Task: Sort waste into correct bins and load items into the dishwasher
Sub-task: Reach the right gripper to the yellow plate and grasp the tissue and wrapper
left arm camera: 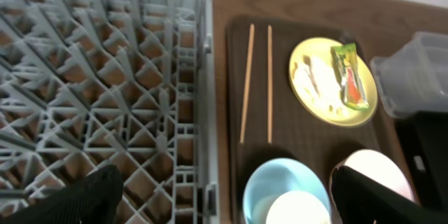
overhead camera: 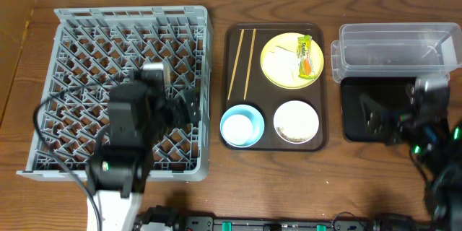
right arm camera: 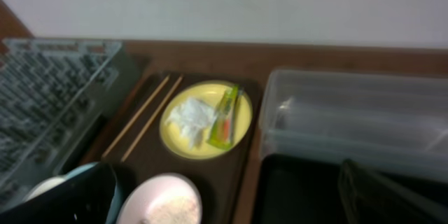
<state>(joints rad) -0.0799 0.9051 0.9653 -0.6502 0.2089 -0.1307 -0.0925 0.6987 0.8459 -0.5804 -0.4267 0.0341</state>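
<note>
The grey dish rack (overhead camera: 86, 50) fills the left. My left gripper (overhead camera: 189, 108) is open and empty over its right part, near the rim; the left wrist view (left arm camera: 231, 206) shows its fingers wide apart. The yellow plate (overhead camera: 278, 72) carries the wrapper (overhead camera: 305, 54) and the tissue (overhead camera: 287, 59). Two chopsticks (overhead camera: 242, 61) lie beside it. The white cup (overhead camera: 249, 121) sits in the light-blue bowl (overhead camera: 229, 131). The white bowl (overhead camera: 296, 121) holds rice scraps. My right gripper (overhead camera: 379, 115) is open and empty over the black tray (overhead camera: 354, 94), in front of the clear tub (overhead camera: 393, 50).
The plate, bowls and chopsticks all rest on a dark-brown serving tray (overhead camera: 274, 90) between the rack and the bins. Black cables trail from both arms at the table's front edge. A white wall runs along the back.
</note>
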